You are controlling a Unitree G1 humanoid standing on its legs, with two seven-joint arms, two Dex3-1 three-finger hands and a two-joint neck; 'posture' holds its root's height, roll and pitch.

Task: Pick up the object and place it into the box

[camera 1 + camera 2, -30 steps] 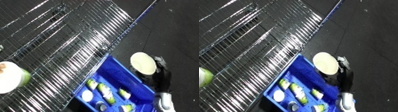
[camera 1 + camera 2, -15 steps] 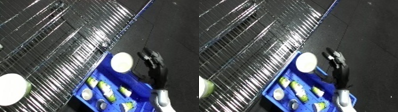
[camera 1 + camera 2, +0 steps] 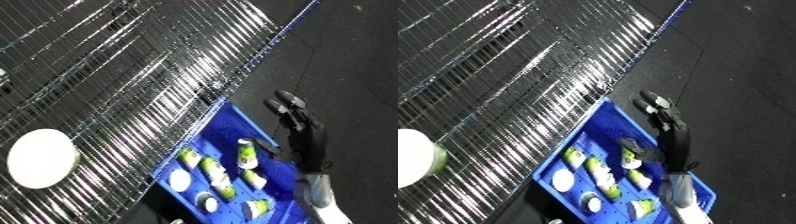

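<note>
A blue bin [image 3: 233,121] stands beside the wire shelf and holds several white and green containers. One such container [image 3: 247,153] lies on its side near the bin's right wall. My right hand [image 3: 300,121] hangs just past that wall, black fingers straight and spread, with nothing in it. In the right eye view the same hand [image 3: 667,121] reaches over the bin's right rim. My left hand shows in no view.
A chrome wire shelf [image 3: 115,75] fills the upper left. On it at the far left sits another white and green round container [image 3: 41,158]. Dark floor [image 3: 355,65] lies to the right of the bin.
A second ago my right hand held a white-topped container beside the bin. It let go, and the container now lies in the bin. The hand has opened, and the camera has shifted.
</note>
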